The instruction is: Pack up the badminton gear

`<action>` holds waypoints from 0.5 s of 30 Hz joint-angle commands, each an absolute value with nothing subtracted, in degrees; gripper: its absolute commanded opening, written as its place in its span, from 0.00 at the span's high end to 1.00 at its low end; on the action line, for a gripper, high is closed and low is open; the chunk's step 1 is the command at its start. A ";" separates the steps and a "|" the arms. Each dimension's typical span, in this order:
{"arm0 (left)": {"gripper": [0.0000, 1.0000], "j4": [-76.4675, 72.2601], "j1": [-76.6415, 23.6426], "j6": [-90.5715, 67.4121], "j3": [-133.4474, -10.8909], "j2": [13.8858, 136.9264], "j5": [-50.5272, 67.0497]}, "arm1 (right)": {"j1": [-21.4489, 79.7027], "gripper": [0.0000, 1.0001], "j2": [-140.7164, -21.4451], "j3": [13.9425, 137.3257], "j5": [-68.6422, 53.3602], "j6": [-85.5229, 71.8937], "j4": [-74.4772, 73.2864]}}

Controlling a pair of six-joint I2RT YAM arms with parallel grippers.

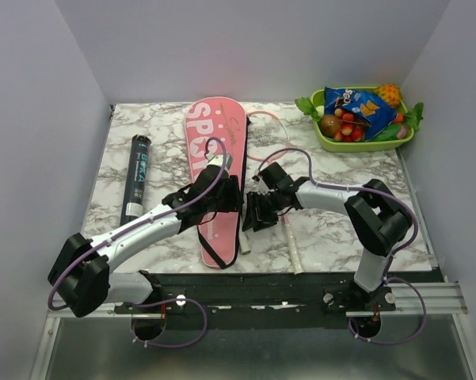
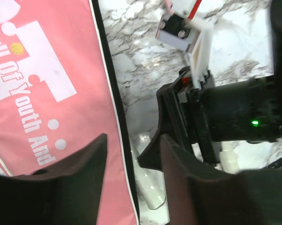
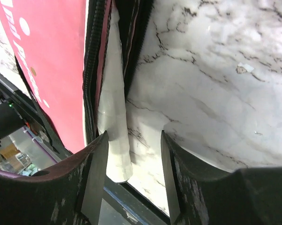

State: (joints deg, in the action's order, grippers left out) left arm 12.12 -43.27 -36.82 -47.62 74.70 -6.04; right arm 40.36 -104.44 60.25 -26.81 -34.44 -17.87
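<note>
The long pink racket bag (image 1: pixel 216 150) lies along the middle of the table, its black strap (image 1: pixel 222 253) at the near end. One white racket handle (image 3: pixel 113 117) sticks out of the bag's open zip edge (image 3: pixel 91 84). My right gripper (image 1: pixel 253 214) is open around it (image 3: pixel 133 136), the handle against the left finger. My left gripper (image 1: pixel 228 194) is open (image 2: pixel 133 140) over the bag's edge (image 2: pixel 47 93) and the same handle (image 2: pixel 152 187). A second pink-framed racket (image 1: pixel 271 125) lies right of the bag, its white handle (image 1: pixel 294 249) towards me. The dark tube (image 1: pixel 137 178) lies at the left. No shuttlecocks show.
A green tray (image 1: pixel 326 141) of fruit and a blue snack bag stands at the far right corner. The two grippers are close together at the bag's right edge; the right gripper (image 2: pixel 187 117) fills the left wrist view's right side. White walls surround the table.
</note>
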 commanded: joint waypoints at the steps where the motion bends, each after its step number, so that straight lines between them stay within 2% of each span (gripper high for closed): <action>1: 0.38 14.68 -43.68 -34.63 -49.31 68.66 -7.56 | 40.17 0.45 -102.74 57.92 -27.07 -33.57 -14.86; 4: 0.36 17.04 -43.68 -34.89 -49.04 65.06 -9.57 | 40.17 0.45 -102.83 57.31 -28.21 -34.01 -13.72; 7: 0.39 24.23 -42.90 -37.17 -49.30 63.98 -15.80 | 40.17 0.46 -102.74 56.34 -29.70 -34.89 -11.96; 8: 0.44 29.30 -42.54 -39.35 -49.74 64.33 -18.60 | 40.17 0.46 -102.83 55.99 -30.66 -35.33 -11.52; 10: 0.67 33.38 -41.66 -41.38 -49.57 65.47 -20.03 | 40.17 0.48 -102.83 55.03 -31.81 -36.20 -9.51; 12: 1.00 36.73 -40.43 -44.71 -48.52 66.18 -19.95 | 40.17 0.48 -103.09 54.58 -33.30 -36.65 -8.53; 15: 1.00 38.32 -39.99 -48.58 -46.32 66.71 -19.69 | 40.17 0.48 -103.18 53.79 -34.19 -37.26 -7.47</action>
